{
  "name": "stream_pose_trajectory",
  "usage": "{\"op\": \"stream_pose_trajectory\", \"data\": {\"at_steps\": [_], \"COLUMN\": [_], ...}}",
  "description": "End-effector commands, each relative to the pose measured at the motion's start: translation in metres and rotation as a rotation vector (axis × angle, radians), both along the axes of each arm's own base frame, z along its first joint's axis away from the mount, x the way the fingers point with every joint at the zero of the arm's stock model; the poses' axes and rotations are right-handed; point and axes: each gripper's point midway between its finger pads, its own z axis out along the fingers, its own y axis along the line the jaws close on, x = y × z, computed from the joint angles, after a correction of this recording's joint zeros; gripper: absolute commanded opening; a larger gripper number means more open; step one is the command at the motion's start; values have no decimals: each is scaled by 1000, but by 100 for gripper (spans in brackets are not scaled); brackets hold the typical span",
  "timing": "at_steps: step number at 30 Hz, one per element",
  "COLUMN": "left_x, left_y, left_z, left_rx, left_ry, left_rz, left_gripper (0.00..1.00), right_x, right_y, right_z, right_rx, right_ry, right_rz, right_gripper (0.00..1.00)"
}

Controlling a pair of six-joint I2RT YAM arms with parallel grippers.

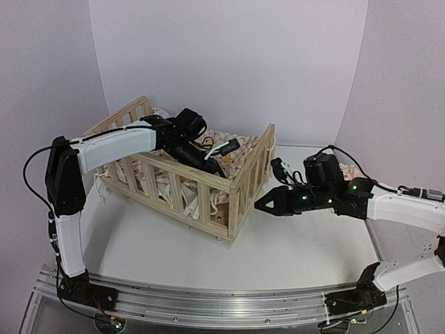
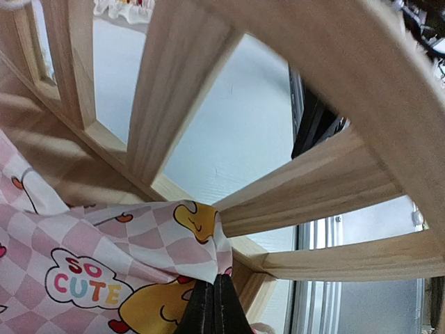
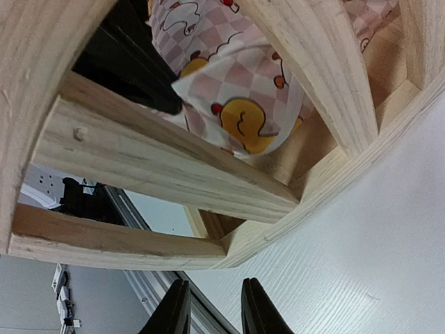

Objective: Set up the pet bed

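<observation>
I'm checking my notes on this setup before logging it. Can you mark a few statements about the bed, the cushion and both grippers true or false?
1. The left gripper is inside the pet bed, shut on the cushion. True.
2. The right gripper grips a slat. False: its jaws stand apart on nothing, outside the bed's end.
3. The pet bed stands on the table. True.
4. The cushion lies on the table beside the bed. False: it is inside the frame.
</observation>
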Motion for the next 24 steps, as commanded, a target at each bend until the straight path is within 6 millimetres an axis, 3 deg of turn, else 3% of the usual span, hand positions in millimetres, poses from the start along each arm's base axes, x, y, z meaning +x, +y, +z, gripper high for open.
{"op": "stream_pose_trajectory", "data": {"at_steps": [1, 6, 10, 15, 20, 22, 24], "left_x": [-9, 18, 38, 62, 82, 77, 59], "left_y": [-14, -13, -7, 10, 52, 74, 87], "left_z": [21, 64, 99, 136, 176, 187, 190], "left_rx": [-62, -112, -143, -153, -152, -153, -163], "left_ry": [-93, -259, -376, -530, -647, -665, -662], "left_rz": [-54, -1, 65, 165, 247, 230, 148], "left_gripper": [11, 44, 61, 70, 75, 76, 77], "right_x": [3, 0, -1, -21, -57, -71, -88], "right_y": [7, 6, 5, 7, 17, 27, 44], "right_z": [23, 20, 22, 28, 35, 36, 36], "right_rx": [110, 125, 122, 75, -17, -67, -98], "right_ry": [-139, -203, -248, -332, -497, -587, -668], "right_rz": [5, -4, -17, -19, 15, 47, 107], "right_gripper": [26, 25, 24, 22, 21, 22, 24]}}
